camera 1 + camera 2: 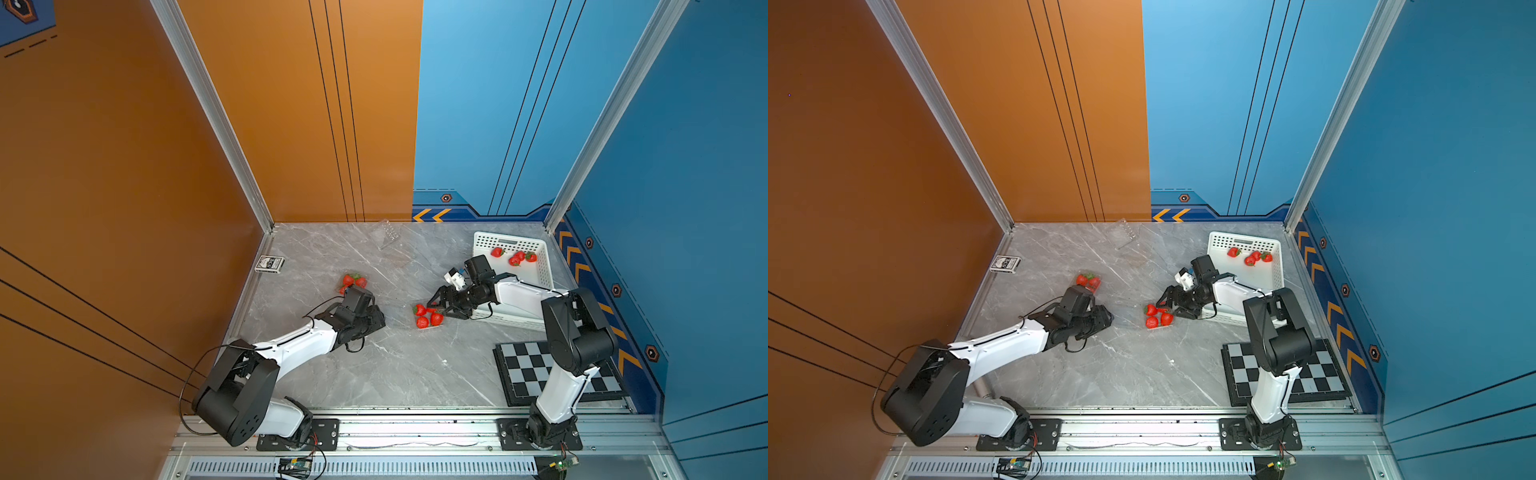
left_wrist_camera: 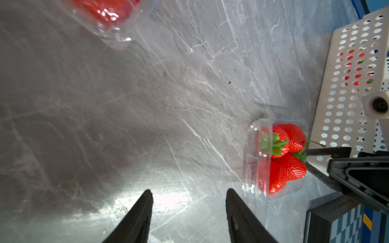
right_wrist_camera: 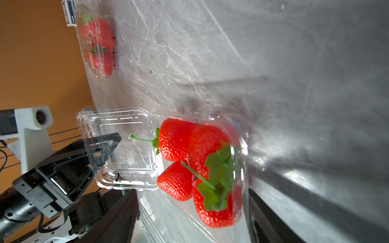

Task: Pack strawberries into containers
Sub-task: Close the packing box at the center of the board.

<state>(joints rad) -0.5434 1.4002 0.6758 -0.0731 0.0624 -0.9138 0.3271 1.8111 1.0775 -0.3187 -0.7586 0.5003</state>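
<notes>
Strawberries, four of them, lie in the open container mid-table. I have the right gripper at its tray, jaws wide apart and clamping nothing I can make out. The left gripper hangs over bare table, jaws apart, empty. A second container of fruit sits near it. Four berries lie in the basket.

White basket, chessboard and card box on marble tabletop.
</notes>
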